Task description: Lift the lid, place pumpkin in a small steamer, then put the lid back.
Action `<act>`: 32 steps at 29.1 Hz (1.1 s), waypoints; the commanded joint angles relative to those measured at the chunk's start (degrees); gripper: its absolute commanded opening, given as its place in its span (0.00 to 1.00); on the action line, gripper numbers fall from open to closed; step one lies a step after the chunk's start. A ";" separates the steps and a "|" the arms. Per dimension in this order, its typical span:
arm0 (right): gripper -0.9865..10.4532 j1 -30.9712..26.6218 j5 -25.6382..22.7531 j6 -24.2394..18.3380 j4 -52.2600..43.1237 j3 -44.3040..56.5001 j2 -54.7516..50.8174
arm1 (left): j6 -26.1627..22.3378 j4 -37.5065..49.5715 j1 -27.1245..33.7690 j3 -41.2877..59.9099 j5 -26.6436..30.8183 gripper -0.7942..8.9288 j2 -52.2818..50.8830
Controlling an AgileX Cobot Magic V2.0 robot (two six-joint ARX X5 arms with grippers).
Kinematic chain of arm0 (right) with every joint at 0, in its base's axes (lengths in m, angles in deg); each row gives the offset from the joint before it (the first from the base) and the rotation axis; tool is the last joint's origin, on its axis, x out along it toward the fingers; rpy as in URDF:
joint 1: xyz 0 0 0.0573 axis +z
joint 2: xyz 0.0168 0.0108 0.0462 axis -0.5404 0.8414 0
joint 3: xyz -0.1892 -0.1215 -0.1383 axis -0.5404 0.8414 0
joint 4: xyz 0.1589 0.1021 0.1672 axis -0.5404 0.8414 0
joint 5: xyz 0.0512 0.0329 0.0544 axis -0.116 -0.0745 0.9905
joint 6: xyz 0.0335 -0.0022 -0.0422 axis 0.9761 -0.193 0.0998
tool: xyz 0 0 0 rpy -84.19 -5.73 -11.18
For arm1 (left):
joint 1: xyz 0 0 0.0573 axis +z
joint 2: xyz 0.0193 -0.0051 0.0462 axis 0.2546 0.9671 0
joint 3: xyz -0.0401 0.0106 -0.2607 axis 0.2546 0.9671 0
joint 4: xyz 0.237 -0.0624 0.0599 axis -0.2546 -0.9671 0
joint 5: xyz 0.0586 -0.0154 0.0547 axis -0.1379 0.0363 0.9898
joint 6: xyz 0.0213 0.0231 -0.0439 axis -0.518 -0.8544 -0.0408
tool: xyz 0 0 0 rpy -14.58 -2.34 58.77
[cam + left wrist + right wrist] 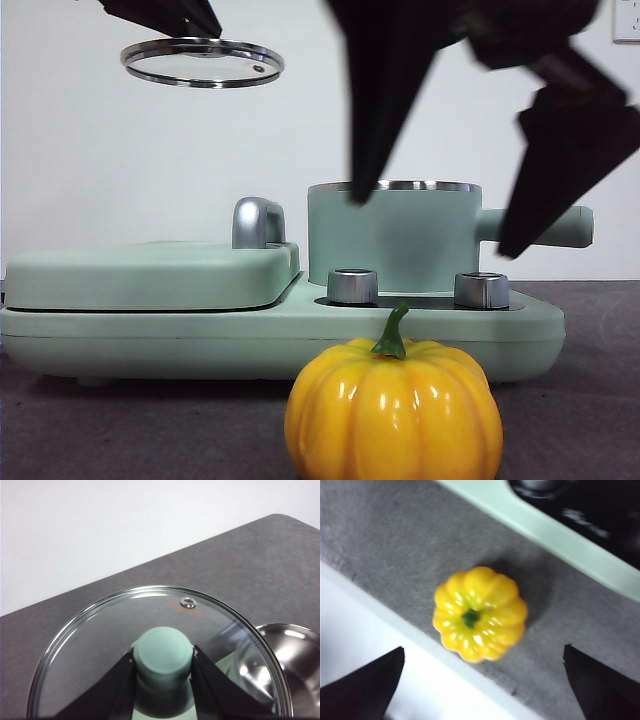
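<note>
I am holding the lid (202,62) high in the air with my left hand (163,656), its two jaws pinching the small mint-green knob (163,652). I am keeping it up and off to one side so that the mouth of the small steamer (392,237) is standing open and free for loading.

My right hand (482,680) is hovering above the pumpkin (394,408), jaws spread wide and gripping nothing. In the right wrist view the pumpkin (480,613) is sitting between the two jaw tips, stem pointing up, which I judge to be a line-up for a grasp from above.

The pumpkin is resting on the grey worktop (580,400), close to its near edge and just in front of the mint-green cooker base (150,335). The small steamer is sitting on that base, behind two steel dials (352,285), with its long handle (550,225) sticking out sideways.

Beside the steamer, the flat griddle cover (150,275) with its chrome handle (258,222) is lying shut. To my eye, the dials and the steamer's steel rim are what the pumpkin will need to clear on its way in.
</note>
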 commanded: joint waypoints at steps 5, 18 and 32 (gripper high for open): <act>0.58 3.28 -2.12 -1.49 -0.22 -5.88 8.90 | -0.13 1.55 1.79 -1.42 -0.09 0.10 -0.46; 0.58 4.09 -2.23 -3.63 1.05 -7.08 17.35 | 0.48 1.57 3.26 -1.42 -0.09 0.10 -0.46; 0.60 5.92 -0.77 -4.28 1.44 -7.06 23.93 | 0.96 2.40 3.72 -1.42 -0.09 0.10 -0.46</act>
